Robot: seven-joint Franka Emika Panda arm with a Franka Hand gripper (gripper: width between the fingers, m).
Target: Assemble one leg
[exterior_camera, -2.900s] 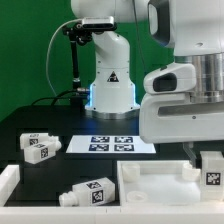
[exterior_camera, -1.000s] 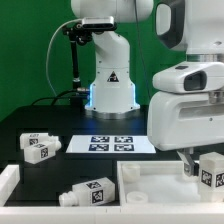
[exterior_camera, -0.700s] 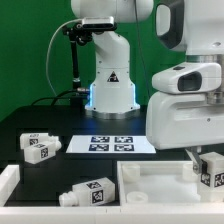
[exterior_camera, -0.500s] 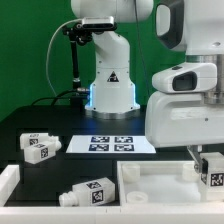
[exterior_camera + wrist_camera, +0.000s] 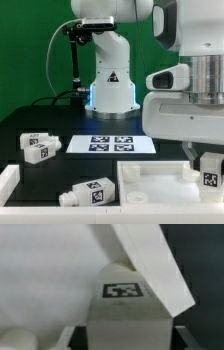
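My gripper (image 5: 204, 160) is shut on a leg (image 5: 210, 172), a chunky white peg with a square tag. It holds the leg upright at the right end of the large white tray-like part (image 5: 150, 180). In the wrist view the leg (image 5: 125, 317) fills the space between the fingers (image 5: 72, 336), with its tag facing the camera, and the gripper (image 5: 125, 341) sits over the tray-like part's rim (image 5: 150, 263). Whether the leg's lower end touches the part is hidden. Three other legs lie loose: two (image 5: 40, 147) at the left and one (image 5: 88, 192) at the front left.
The marker board (image 5: 112, 144) lies flat behind the tray-like part, in front of the arm's base (image 5: 110, 85). A white raised edge (image 5: 8, 182) stands at the front left corner. Black tabletop shows between the loose legs.
The arm's body has shifted a little toward the exterior view's left. The leg stays held in the gripper at the right end of the tray-like part, barely moved.
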